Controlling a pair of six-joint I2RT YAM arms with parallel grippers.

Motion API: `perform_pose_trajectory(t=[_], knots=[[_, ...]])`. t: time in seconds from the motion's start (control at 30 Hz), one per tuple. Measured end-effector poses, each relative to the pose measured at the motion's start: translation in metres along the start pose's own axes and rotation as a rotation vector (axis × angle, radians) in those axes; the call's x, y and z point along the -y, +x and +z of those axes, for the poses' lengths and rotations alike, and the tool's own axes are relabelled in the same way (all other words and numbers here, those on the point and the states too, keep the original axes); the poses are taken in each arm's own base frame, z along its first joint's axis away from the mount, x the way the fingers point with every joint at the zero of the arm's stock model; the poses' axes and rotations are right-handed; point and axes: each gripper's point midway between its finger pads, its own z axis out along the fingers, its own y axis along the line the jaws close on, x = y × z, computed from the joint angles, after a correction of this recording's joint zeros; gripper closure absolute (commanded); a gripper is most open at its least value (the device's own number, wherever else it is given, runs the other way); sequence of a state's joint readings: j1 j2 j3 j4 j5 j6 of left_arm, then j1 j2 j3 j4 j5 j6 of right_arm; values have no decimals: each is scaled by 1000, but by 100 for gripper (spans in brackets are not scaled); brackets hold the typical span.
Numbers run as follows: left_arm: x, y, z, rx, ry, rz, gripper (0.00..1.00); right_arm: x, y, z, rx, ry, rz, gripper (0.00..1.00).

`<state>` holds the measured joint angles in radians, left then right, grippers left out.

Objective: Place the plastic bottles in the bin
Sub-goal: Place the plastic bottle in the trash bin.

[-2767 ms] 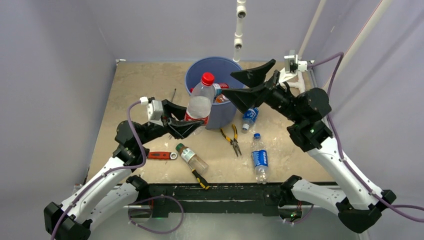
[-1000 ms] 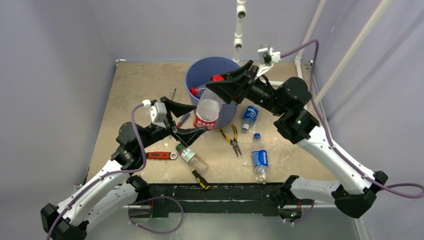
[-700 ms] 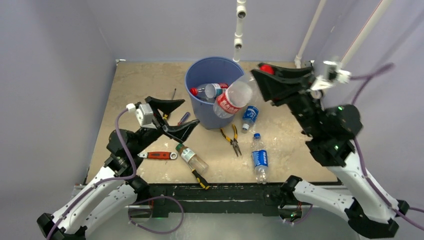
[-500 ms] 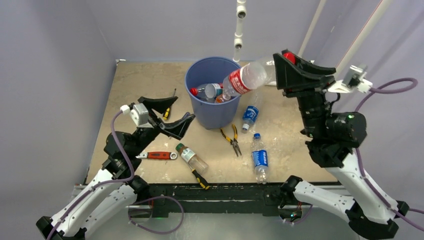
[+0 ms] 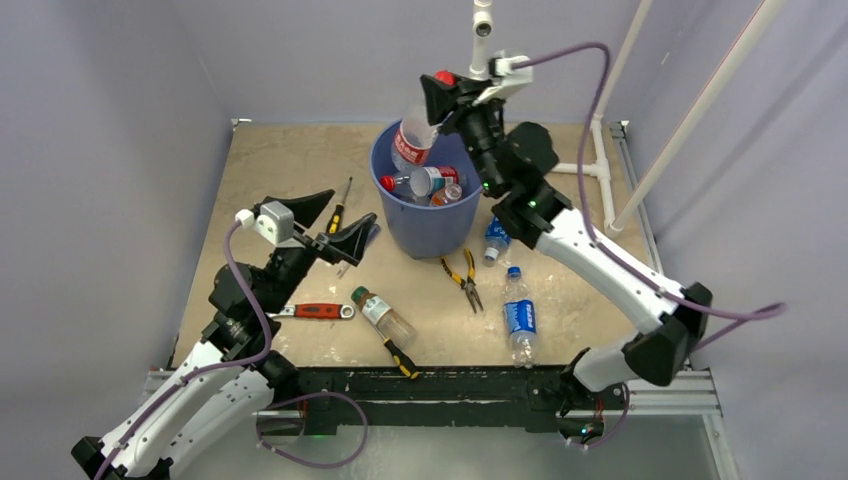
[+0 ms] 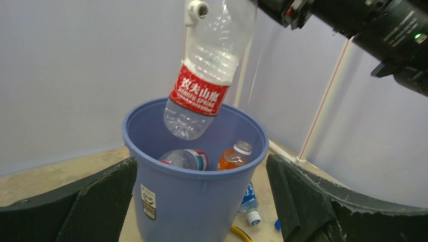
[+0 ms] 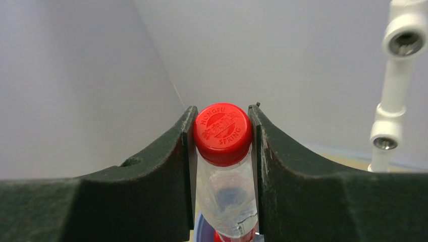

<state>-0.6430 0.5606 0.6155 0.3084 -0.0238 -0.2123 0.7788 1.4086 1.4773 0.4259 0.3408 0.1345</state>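
Over the round blue plastic bin (image 5: 430, 228), right gripper (image 7: 222, 118) pinches the red "Nongfu Spring" cap (image 7: 222, 136) of a clear plastic bottle (image 6: 204, 85); left gripper (image 5: 340, 220) gapes; binned bottles (image 6: 186, 159) half-hidden.

Perhaps seven bottles (image 5: 518, 318), one bin (image 5: 425, 232)

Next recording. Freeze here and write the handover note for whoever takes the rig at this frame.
Right end effector: shut on the cap of the red-capped bottle, which hangs base-down over the bin, not yet released.
Left end effector: open and empty, to the left of the bin.
Done: at least two bottles are inside, a clear bottle and an orange bottle.
Left: release this one, then bin three from the table: small blue-label bottle beside the bin, larger blue-label bottle, green-capped bottle.
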Motion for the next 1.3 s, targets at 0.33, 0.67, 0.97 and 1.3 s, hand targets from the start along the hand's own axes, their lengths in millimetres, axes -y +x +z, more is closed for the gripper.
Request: perform_pose_trajectory(t=[0.33,0.67,0.97,1.3], knots=[[-17,2,-2,-5,-91,17,3,20,93,45,-126,30,-54,100],[-19,8,-1,-25,-99,19,3,34,96,47,-96,43,-16,100],[-19,9,-1,-29,-99,18,3,47,19,7,71,78,-102,100],[-19,13,1,-41,-99,20,3,67,38,8,97,119,-366,100]])
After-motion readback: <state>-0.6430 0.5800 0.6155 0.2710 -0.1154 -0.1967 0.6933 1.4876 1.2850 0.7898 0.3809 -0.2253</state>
